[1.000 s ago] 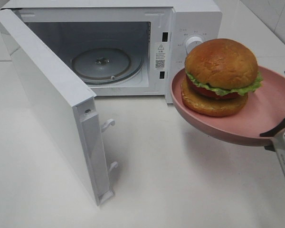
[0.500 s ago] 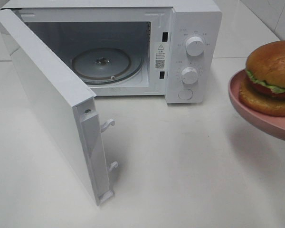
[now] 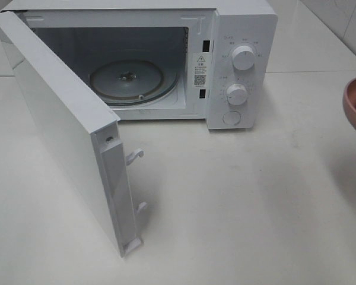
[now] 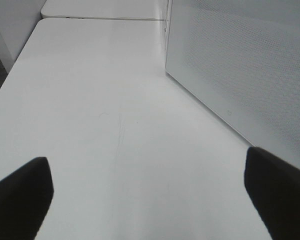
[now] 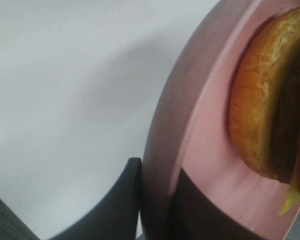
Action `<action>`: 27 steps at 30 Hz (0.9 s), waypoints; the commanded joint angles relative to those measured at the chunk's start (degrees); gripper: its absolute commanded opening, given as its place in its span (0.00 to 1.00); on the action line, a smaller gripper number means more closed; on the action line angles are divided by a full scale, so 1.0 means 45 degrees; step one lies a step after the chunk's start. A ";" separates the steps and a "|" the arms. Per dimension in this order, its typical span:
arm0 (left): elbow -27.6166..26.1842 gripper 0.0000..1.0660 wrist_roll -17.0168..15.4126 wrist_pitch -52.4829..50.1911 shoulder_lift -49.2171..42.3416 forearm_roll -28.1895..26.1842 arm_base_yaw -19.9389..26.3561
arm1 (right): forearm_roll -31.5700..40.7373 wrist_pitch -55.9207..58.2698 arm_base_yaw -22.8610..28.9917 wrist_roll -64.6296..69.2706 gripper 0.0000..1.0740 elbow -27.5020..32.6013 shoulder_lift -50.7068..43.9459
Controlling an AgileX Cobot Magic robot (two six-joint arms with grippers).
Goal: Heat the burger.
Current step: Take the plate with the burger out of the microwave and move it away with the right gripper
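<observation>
Burger (image 5: 262, 95) on pink plate (image 5: 205, 150), carried off the bench at far right of scene; in overhead view only a sliver of plate rim (image 3: 355, 101) and bun showing at right edge. Right tool (image 5: 155, 200) clamped on plate rim, one finger under, one over. No long axis to speak of: round burger, round plate.

Microwave (image 3: 243, 35) to the left of the plate and farther back, door (image 3: 65, 130) swung wide toward near left, hinged on left side. Cavity open, glass turntable (image 3: 127, 80) bare. Needed travel judged leftward and away, plate going in through the opening right of the door.

Right arm plainly the nearer one, already loaded. Left tool (image 4: 147, 192) spread wide, gripping nothing, low over bench (image 4: 100, 100) beside the perforated face of the door.

Edges to mind: control panel with knobs (image 3: 243, 58) between plate and cavity; cavity sill and roof; door's free edge with latch hooks (image 3: 134, 155). Open bench in front of microwave, plenty of room for a swing-in from near right.
</observation>
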 commanded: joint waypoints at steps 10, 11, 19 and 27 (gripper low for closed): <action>0.0038 0.90 0.0013 -0.0153 -0.0242 0.0038 0.0038 | -0.2381 0.1337 -0.0064 0.5437 0.00 -0.0076 0.1910; 0.0038 0.90 0.0013 -0.0153 -0.0242 0.0038 0.0038 | -0.2457 0.1337 -0.0064 0.6544 0.00 -0.0076 0.2343; 0.0038 0.90 0.0013 -0.0153 -0.0242 0.0038 0.0038 | -0.2610 0.1337 -0.0064 0.9842 0.00 -0.0089 0.4074; 0.0038 0.90 0.0013 -0.0153 -0.0242 0.0038 0.0038 | -0.2928 0.1261 -0.0064 1.2631 0.00 -0.0140 0.6239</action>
